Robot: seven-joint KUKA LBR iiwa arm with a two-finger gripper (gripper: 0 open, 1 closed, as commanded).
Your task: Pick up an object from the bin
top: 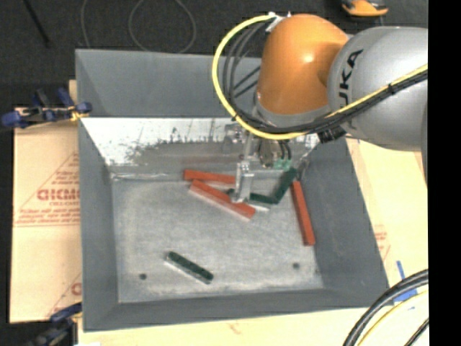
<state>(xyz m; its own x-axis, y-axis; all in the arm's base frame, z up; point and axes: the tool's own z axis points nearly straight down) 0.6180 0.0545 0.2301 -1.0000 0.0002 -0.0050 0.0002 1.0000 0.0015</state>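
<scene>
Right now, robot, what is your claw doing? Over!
Gripper low over two red sticks, mid-bin. Green stick and long red stick crowd close by. Dark green stick lies apart.

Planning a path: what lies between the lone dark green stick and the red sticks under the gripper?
In the camera view, only bare bin floor separates the dark green stick from the red sticks at the gripper.

End effector (pixel 245 187) hangs over red sticks (pixel 213 193) near the bin's (pixel 97 215) back wall
</scene>
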